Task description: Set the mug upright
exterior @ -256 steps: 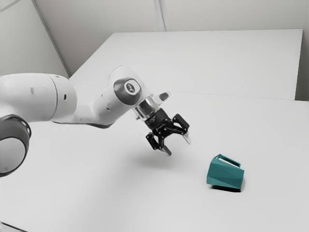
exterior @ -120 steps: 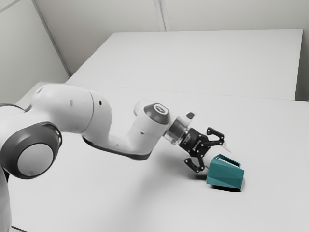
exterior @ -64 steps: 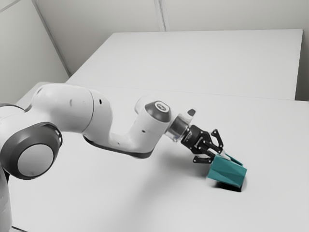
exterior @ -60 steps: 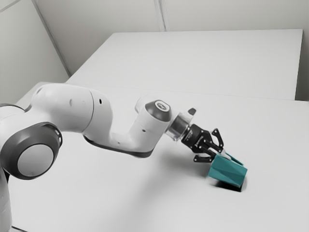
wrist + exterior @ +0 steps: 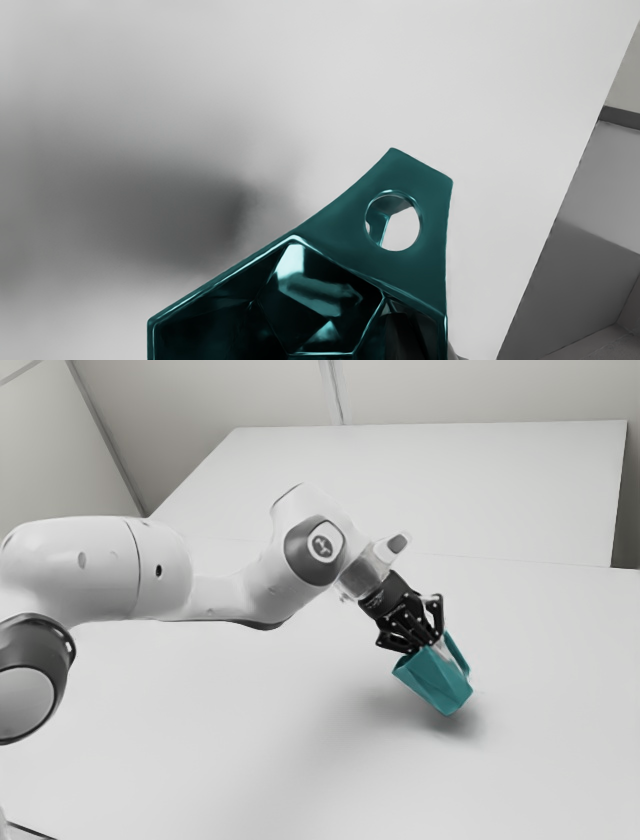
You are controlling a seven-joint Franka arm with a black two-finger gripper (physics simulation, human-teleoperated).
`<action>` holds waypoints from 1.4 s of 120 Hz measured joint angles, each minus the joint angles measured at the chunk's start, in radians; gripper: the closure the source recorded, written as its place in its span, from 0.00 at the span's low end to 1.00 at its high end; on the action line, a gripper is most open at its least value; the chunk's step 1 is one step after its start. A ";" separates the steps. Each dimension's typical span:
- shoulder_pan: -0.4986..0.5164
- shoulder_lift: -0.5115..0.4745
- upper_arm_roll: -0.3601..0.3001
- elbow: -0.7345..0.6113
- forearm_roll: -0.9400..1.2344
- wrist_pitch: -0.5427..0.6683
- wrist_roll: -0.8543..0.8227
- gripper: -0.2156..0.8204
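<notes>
Fingers [image 5: 405,337] drawn nearly together, pinching one wall of the teal faceted mug [image 5: 430,678] on the side by its handle [image 5: 410,172]; one stands inside the mouth, the other outside the wall. The mug hangs from this grip toward the exterior view's right, tilted, its mouth facing up toward the black two-finger gripper [image 5: 438,650] and its base slanting down and to the exterior view's right; the soft shadow beneath suggests that it is clear of the worktop [image 5: 200,760], though contact at the lowest corner cannot be excluded. Principal hazards, as judged from this pose: (a) pivoting about the small pinched area, since most of the mug's weight lies to one side of it; (b) slipping of the smooth, flat-sided wall between the fingers, should the grip be light; (c) tipping back onto its side, if it is released while the base meets the worktop on an edge alone; (d) catching of the inner finger on the wall at withdrawal, if the hand leaves sideways rather than along the mouth. The Franka arm [image 5: 235,595] enters from the exterior view's left, its wrist raised above the mug and its hand pointing obliquely downward to the exterior view's right; a steeper hand would probably bring the base nearer level.
</notes>
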 joint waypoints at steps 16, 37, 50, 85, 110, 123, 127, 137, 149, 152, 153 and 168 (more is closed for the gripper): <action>0.007 -0.059 0.017 -0.034 0.244 0.004 -0.023 0.96; 0.045 -0.142 0.024 -0.104 0.492 0.000 -0.043 0.96; 0.069 -0.199 0.024 -0.160 0.592 0.000 -0.049 0.97; 0.148 -0.294 0.025 -0.274 0.754 0.006 -0.026 0.97; 0.209 -0.305 0.026 -0.304 0.793 0.008 0.016 0.96; 0.237 -0.305 0.026 -0.311 0.800 0.008 0.041 0.96; 0.244 -0.305 0.026 -0.313 0.801 0.008 0.048 0.96; 0.256 -0.302 0.026 -0.319 0.803 0.012 0.064 0.96; 0.261 -0.295 0.026 -0.339 0.804 0.028 0.080 0.96; 0.261 -0.292 0.026 -0.341 0.805 0.033 0.083 0.96; 0.261 -0.291 0.026 -0.341 0.805 0.034 0.085 0.96; 0.256 -0.272 0.026 -0.356 0.805 0.058 0.100 0.96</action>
